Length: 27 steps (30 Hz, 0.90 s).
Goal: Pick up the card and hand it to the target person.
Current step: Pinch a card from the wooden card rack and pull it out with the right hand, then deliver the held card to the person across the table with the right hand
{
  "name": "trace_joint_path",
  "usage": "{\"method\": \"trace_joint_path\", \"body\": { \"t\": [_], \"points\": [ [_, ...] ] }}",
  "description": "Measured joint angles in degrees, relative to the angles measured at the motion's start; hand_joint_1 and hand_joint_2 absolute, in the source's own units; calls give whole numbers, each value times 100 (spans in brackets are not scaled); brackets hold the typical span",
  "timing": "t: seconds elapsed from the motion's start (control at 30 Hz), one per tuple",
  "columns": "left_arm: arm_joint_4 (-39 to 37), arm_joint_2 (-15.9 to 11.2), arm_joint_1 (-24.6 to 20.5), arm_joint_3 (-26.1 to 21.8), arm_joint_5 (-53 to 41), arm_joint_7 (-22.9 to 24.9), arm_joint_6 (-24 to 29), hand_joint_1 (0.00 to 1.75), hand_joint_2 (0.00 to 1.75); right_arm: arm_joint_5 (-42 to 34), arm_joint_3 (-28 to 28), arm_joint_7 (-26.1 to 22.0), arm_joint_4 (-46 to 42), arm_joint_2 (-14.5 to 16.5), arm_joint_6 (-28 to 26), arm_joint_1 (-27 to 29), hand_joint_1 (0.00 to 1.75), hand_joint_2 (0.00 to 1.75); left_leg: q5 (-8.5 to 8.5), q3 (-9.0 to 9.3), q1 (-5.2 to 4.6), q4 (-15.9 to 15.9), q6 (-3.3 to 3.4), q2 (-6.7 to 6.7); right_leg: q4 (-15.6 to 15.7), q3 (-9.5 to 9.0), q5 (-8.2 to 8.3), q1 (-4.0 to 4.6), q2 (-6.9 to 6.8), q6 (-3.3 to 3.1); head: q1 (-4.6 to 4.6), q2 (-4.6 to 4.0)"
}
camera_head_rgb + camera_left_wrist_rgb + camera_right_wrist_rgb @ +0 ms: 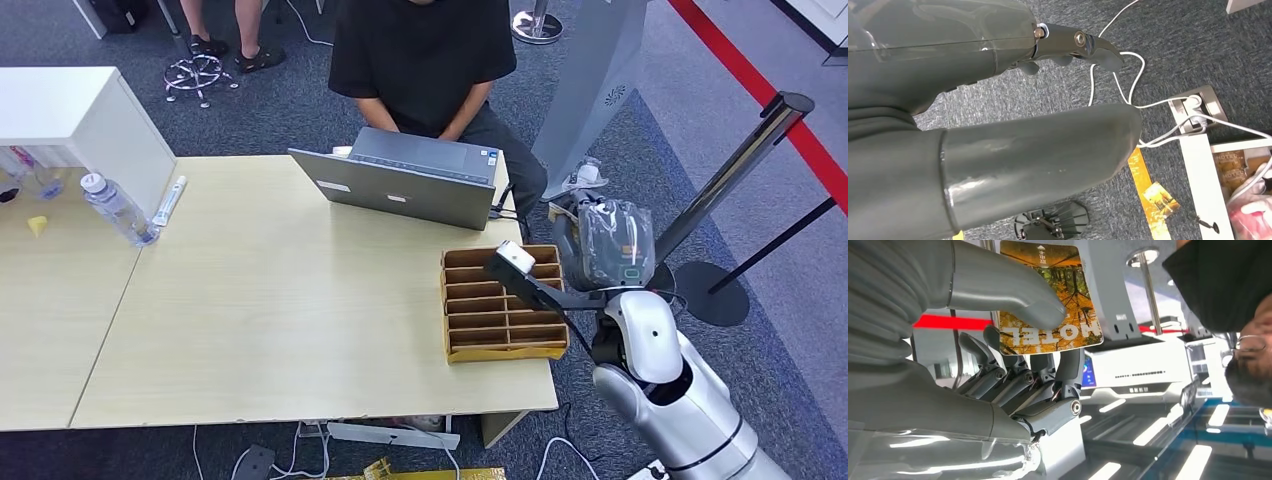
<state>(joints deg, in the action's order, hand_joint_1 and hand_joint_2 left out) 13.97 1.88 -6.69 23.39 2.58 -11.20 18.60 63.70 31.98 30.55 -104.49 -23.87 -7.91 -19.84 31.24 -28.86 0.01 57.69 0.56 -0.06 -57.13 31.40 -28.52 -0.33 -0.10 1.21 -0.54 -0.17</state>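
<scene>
My right hand (1013, 365) pinches a card (1053, 300) between its thick thumb and dark fingers. The card shows an orange autumn forest and the word HOTEL. In the head view the right hand (612, 245), under a clear plastic cover, is raised beside the table's right end, just past the brown slotted card tray (455, 300). A person in a black shirt (420, 50) sits behind a laptop across the table; the black shirt (1223, 275) also appears beyond the card. My left hand (998, 125) hangs over grey carpet, with nothing in it and its fingers (1083, 45) apart from the thumb.
A grey laptop (400, 180) stands open on the wooden table (280, 300). A water bottle (115, 208) and a white box (80, 120) are at the far left. A black stanchion post (740, 170) leans close to my right arm. White cables (1128, 80) cross the floor.
</scene>
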Motion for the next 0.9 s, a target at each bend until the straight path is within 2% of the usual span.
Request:
{"method": "trace_joint_path", "body": {
  "t": [0.43, 0.57, 0.9],
  "points": [
    [0, 2, -26, 112, 7, 46, 6, 0, 0, -90, -279, -138, 102, -207, -284, -25, 154, 175, 0, -2, 0, 0, 0, 0, 0, 1, 0, 0, -1, 0, 1, 0],
    [0, 4, -36, 143, 30, 73, 13, 0, 0, -72, -293, -220, 320, -210, -459, -24, 147, 175, 0, -2, 0, 0, 0, 0, 0, 0, 0, 0, -1, 0, 0, 0],
    [0, 4, -59, 257, 56, 97, 14, 0, 0, 3, -282, -259, 927, -205, -540, -22, 150, 175, 0, -4, 0, 0, 0, -1, 0, 1, 0, 0, -1, 0, 0, 0]
  ]
}}
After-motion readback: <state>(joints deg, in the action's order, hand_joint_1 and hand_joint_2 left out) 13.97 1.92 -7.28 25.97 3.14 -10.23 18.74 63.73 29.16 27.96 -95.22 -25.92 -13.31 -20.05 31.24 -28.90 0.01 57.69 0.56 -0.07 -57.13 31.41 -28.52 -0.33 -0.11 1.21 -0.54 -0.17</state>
